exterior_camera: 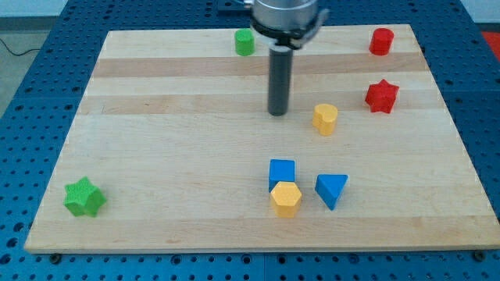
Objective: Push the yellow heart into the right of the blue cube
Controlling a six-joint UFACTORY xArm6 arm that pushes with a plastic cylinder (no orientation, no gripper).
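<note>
The yellow heart (325,119) lies right of the board's middle. The blue cube (282,172) sits lower down, near the view's bottom centre. My tip (278,114) rests on the board just left of the yellow heart, a short gap apart, and well above the blue cube. A yellow hexagon block (286,198) touches the blue cube's lower edge. A blue triangle block (332,190) lies just right of the cube.
A green block (244,41) is at the view's top centre. A red block (381,40) is at the top right, and a red star (382,96) below it. A green star (83,197) is at the bottom left. The wooden board (156,117) has blue surround.
</note>
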